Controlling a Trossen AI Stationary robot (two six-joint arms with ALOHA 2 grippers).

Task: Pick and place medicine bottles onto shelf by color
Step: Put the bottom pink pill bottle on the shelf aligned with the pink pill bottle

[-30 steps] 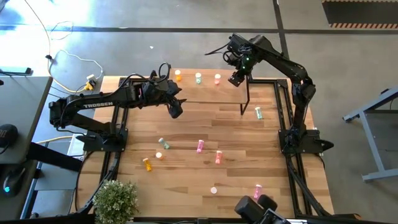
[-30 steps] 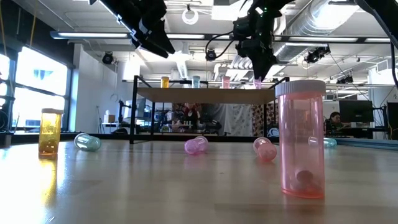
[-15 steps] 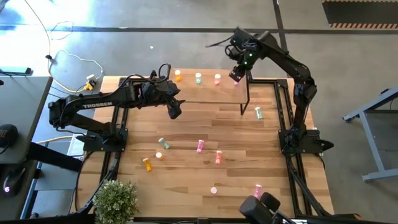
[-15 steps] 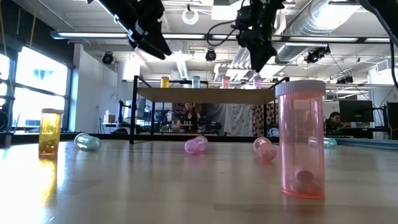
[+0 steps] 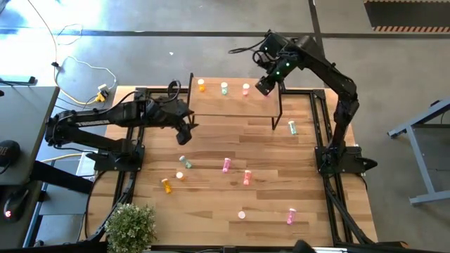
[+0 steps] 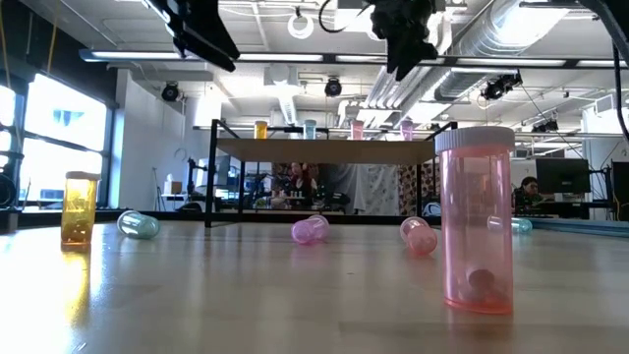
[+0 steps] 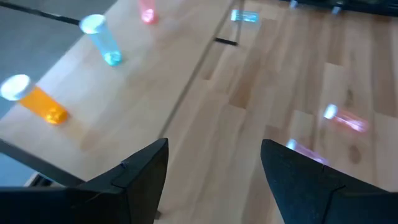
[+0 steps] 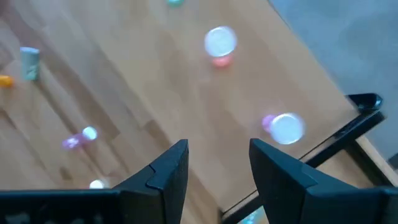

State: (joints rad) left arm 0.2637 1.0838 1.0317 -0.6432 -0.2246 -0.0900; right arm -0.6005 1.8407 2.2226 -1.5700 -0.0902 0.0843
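Four bottles are stood on the shelf [image 5: 232, 105]. Both grippers are seen empty, jaws apart. The left gripper [image 5: 184, 133] is nearer the green bottle [image 5: 185, 162], lying on the bench [image 5: 267, 204] just below it; the right gripper [image 5: 261, 86] is held above the shelf.

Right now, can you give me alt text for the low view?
Four medicine bottles stand in a row on the shelf, both pincers raised above it. On the table, an upright pink bottle looms nearest, an orange bottle stands left, and others lie between.
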